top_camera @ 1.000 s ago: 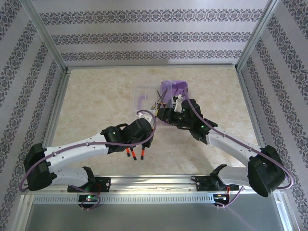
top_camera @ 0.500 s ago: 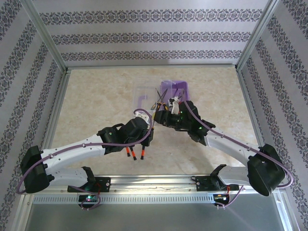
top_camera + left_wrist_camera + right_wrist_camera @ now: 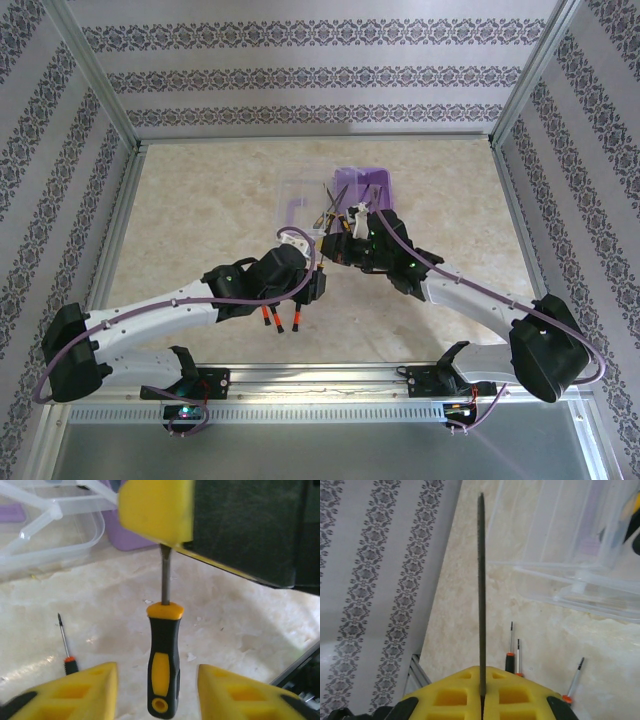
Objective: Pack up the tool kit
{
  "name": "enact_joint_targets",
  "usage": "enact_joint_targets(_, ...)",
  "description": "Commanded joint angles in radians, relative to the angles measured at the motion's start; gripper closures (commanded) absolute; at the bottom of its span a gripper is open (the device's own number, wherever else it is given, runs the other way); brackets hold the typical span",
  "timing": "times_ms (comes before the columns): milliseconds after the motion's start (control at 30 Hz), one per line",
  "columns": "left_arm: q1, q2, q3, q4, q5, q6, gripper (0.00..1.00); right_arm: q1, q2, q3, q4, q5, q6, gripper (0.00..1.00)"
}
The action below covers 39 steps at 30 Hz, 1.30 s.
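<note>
Right claw (image 3: 481, 692) pinching file (image 3: 163, 650), left claw (image 3: 157, 687) spread

Left side: bare table (image 3: 190, 200) runs wide from the wall (image 3: 60, 200) to the clear lid (image 3: 297, 200), easy passage.
Far middle: purple box (image 3: 362, 186) stands in the way.
Middle: left gripper (image 3: 157, 680) and right gripper (image 3: 481, 675) crowd nose to nose, barely a lane.
Left jaws: spread, yet the yellow-handled file (image 3: 163, 665) hangs in the gap, touching neither finger.
Near edge: three orange-handled screwdrivers (image 3: 270, 319) lie under the left arm (image 3: 160, 315).
</note>
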Motion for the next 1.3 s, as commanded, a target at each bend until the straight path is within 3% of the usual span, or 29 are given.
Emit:
enact_joint_targets(0, 0.016, -0.046, -0.005, 0.002, -0.052, -0.012, 0.30, -0.013, -0.013, 0.077, -0.091, 0.037, -0.089, 0.92)
enact_joint_targets(200, 0.035, -0.151, -0.022, -0.101, -0.161, -0.026, 0.14, -0.158, 0.075, 0.297, -0.386, 0.078, -0.344, 0.92)
enact_joint_targets(367, 0.047, -0.232, -0.064, -0.136, -0.167, -0.055, 0.14, -0.273, 0.229, 0.462, -0.485, 0.125, -0.520, 0.91)
enact_joint_targets(467, 0.049, -0.265, -0.086, -0.152, -0.164, -0.078, 0.15, -0.343, 0.357, 0.580, -0.503, 0.035, -0.562, 0.91)
enact_joint_targets(567, 0.051, -0.284, -0.092, -0.172, -0.165, -0.089, 0.16, -0.350, 0.449, 0.684, -0.549, 0.089, -0.622, 0.91)
enact_joint_targets(733, 0.052, -0.305, -0.087, -0.198, -0.173, -0.090, 0.16, -0.352, 0.576, 0.794, -0.620, 0.079, -0.660, 0.93)
enact_joint_targets(1267, 0.061, -0.290, -0.093, -0.183, -0.165, -0.075, 0.16, -0.321, 0.635, 0.765, -0.599, 0.074, -0.619, 0.91)
